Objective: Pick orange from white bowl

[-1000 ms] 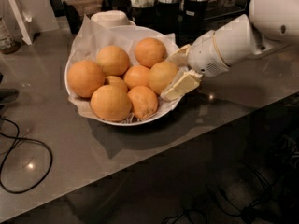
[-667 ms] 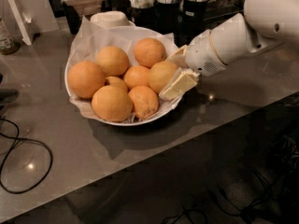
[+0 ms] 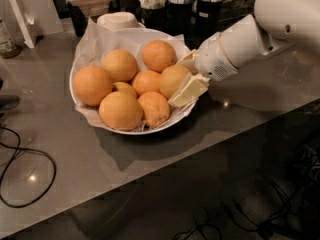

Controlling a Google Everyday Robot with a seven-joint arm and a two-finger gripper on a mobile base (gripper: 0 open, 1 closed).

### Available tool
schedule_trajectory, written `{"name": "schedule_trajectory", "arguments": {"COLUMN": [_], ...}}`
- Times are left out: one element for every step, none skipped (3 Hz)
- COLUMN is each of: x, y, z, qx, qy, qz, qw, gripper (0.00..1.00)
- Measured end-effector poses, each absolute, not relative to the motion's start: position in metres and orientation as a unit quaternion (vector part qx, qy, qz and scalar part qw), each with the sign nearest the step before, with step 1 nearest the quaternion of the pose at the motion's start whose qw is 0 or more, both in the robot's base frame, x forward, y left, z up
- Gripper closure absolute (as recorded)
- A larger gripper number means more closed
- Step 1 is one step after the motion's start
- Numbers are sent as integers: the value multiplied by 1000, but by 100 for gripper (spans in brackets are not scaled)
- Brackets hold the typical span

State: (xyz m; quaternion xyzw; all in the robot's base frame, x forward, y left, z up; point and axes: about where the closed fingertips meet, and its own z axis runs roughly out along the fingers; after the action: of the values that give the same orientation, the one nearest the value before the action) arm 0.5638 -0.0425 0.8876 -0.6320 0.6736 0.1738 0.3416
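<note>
Barely anything's moved: your claw (image 3: 176, 84) is closing on the round, axis-less orange (image 3: 169, 80) at the white bowl's (image 3: 131, 132) right edge.

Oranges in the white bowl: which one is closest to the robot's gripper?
The paler, yellower round orange on the right of the wide white bowl; the cream gripper is at it, deeper-orange ones lie farther left.

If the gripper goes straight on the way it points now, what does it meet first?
The gripper, at the right rim of the white bowl, points left at the paler orange, probably touching it.
</note>
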Motion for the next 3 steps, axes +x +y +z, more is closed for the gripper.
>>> {"name": "schedule_trajectory", "arguments": {"x": [565, 560, 541], "y": [-38, -36, -40], "z": [886, 894, 921], "qx": [-640, -652, -664], "qy": [669, 648, 595], "qz": [176, 187, 225], "qw": [334, 346, 393], "gripper": [75, 98, 100]}}
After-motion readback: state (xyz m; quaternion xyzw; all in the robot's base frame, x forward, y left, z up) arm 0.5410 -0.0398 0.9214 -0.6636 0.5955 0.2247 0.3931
